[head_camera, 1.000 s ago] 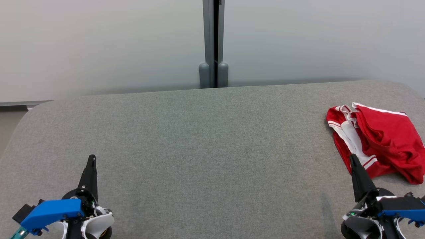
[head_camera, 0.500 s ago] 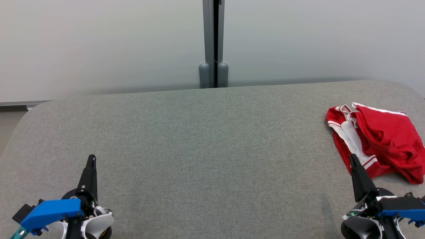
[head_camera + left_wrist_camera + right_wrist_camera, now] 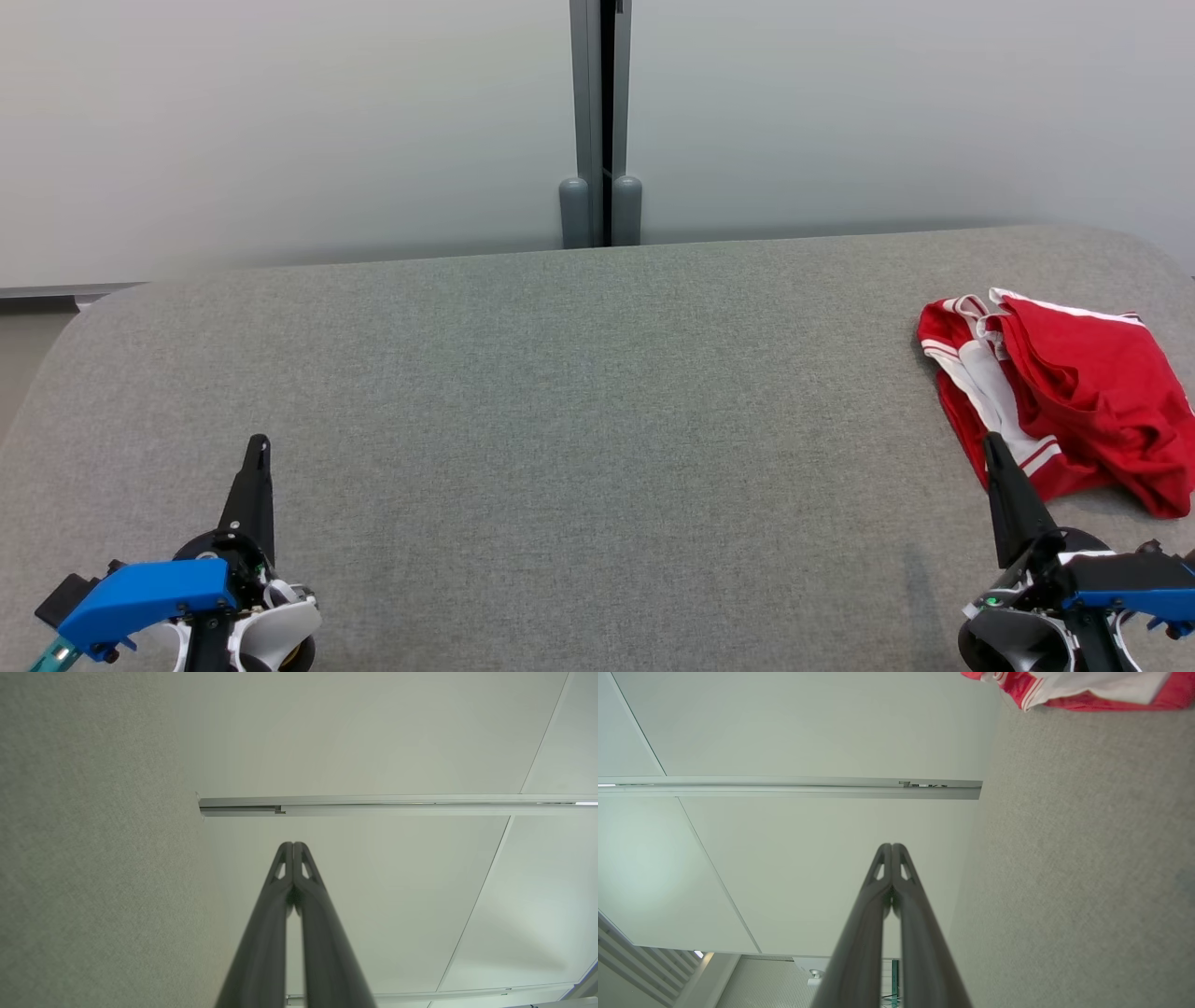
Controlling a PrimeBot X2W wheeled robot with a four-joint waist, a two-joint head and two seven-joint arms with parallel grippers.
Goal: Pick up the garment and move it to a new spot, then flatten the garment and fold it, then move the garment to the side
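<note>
- Two dark-fingered grippers, left gripper (image 3: pixel 259 446) and right gripper (image 3: pixel 990 444), rest at the near edge, fingers pressed together, empty.
- Rumpled red garment with white trim (image 3: pixel 1074 392) lies just beyond the right gripper at the right edge of the grey fabric table (image 3: pixel 597 420): awaiting pickup, or set aside.
- Bare cloth leftward leaves working room.

Grey fabric surface (image 3: pixel 560 392) bearing one crumpled red garment (image 3: pixel 1074 392) (white-trimmed).

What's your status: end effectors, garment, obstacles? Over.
Left end effector shut, empty. Right end effector shut, empty. Garment crumpled, right side of table, not held. No obstacle seen.
</note>
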